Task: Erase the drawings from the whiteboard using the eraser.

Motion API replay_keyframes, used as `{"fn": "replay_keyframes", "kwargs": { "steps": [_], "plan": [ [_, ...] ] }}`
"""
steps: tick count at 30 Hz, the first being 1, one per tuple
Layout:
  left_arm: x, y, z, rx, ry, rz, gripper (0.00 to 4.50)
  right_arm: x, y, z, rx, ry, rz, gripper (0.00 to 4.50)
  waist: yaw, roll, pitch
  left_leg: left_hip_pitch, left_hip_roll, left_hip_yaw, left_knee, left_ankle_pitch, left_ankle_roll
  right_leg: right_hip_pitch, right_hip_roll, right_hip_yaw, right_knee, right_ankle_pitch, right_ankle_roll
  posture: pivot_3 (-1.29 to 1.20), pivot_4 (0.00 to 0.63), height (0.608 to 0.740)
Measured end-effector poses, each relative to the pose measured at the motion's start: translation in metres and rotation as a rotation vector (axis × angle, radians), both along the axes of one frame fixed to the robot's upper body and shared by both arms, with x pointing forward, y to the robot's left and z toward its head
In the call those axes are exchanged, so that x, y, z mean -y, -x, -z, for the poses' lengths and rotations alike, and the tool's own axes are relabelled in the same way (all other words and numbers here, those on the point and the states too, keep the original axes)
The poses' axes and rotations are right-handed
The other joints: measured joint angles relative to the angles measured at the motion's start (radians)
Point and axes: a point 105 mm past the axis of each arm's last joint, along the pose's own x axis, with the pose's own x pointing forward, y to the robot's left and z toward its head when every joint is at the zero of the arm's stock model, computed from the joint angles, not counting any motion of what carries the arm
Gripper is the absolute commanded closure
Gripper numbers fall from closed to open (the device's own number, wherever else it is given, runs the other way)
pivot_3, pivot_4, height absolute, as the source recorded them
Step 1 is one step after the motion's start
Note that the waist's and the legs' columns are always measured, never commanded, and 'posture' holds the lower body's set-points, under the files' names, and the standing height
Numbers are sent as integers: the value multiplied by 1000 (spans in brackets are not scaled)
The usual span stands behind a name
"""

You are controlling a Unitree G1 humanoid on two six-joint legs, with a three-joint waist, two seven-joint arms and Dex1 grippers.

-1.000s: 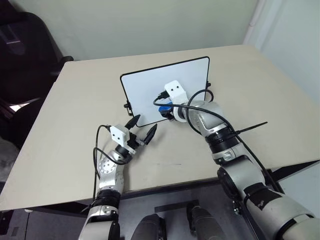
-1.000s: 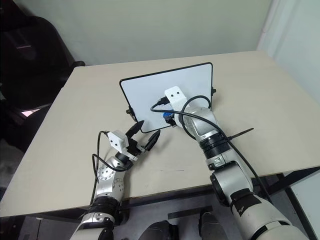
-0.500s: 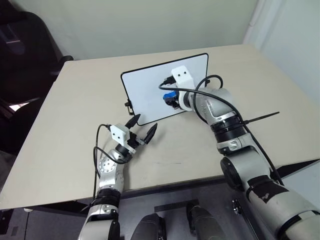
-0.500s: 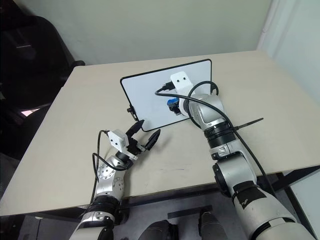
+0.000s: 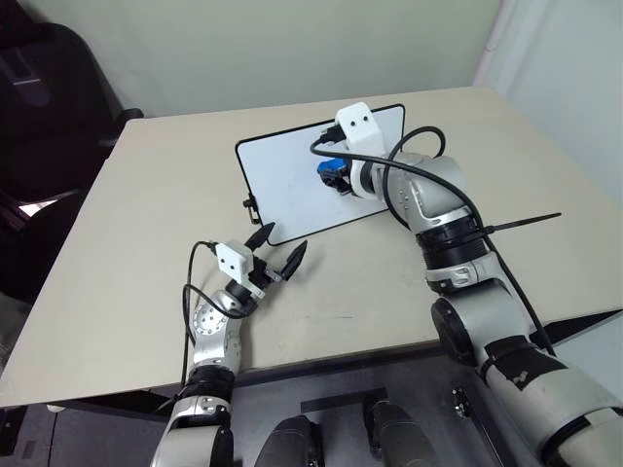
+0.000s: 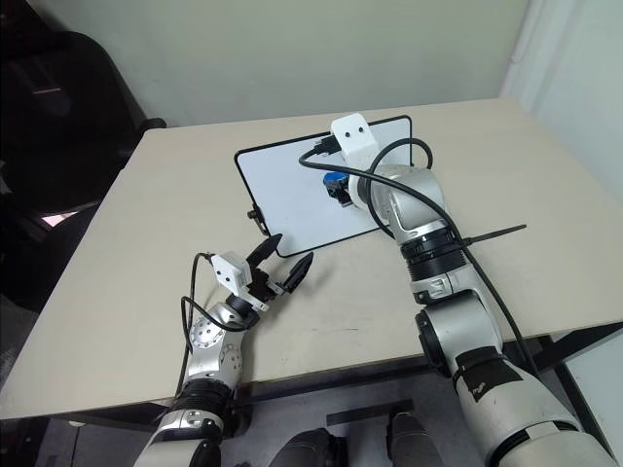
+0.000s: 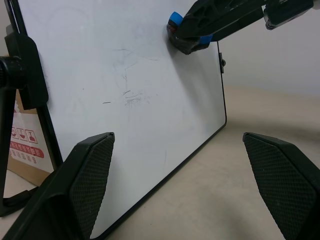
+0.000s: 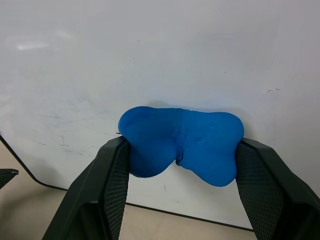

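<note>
Whiteboard (image 7: 150,85) propped upright w/ faint smudges; right gripper (image 7: 192,37) presses blue eraser (image 7: 175,20) against it.

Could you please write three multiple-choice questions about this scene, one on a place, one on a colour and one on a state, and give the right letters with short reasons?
1. Where is the eraser?
A. lying flat on the table
B. in the right gripper, against the whiteboard
C. in the left gripper

2. What colour is the eraser?
A. red
B. yellow
C. blue

3. How does the left gripper stand?
A. open, with nothing between its fingers
B. shut on the eraser
C. shut on the whiteboard's frame

Answers:
1. B: the right wrist view shows the block squeezed between the two black fingers, pressed to the white surface.
2. C: it is bright blue in the head and wrist views.
3. A: its fingers are spread wide apart above the table, in front of the board's lower edge.
</note>
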Motion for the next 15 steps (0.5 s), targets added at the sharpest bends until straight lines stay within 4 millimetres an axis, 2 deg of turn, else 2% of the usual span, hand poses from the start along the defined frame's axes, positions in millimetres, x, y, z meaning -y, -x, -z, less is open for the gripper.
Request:
{"fn": "replay_keyframes", "kwargs": {
  "steps": [6,9,11,15],
  "plan": [
    [0,-1,1,-5,1,-1,0,-1,-1,6,8,9,8,1420,0,1,-1,1,0,0,2,0,0,1,0,0,0,0,1,0,150,726],
    [0,-1,1,-1,0,-4,0,0,-5,16,14,9,7,1420,0,0,-1,2,0,0,3,0,0,1,0,0,0,-1,3,0,150,726],
    [-1,-2,2,-6,1,-7,0,3,-8,30,2,8,7,1420,-1,0,-1,7,0,0,3,0,0,3,0,0,-1,-1,4,0,150,726],
    [-1,-2,1,-2,2,-15,0,28,-17,70,-99,41,70,1420,-2,-2,-1,7,-1,0,4,0,1,6,-1,1,-3,2,6,0,150,726]
  ]
}}
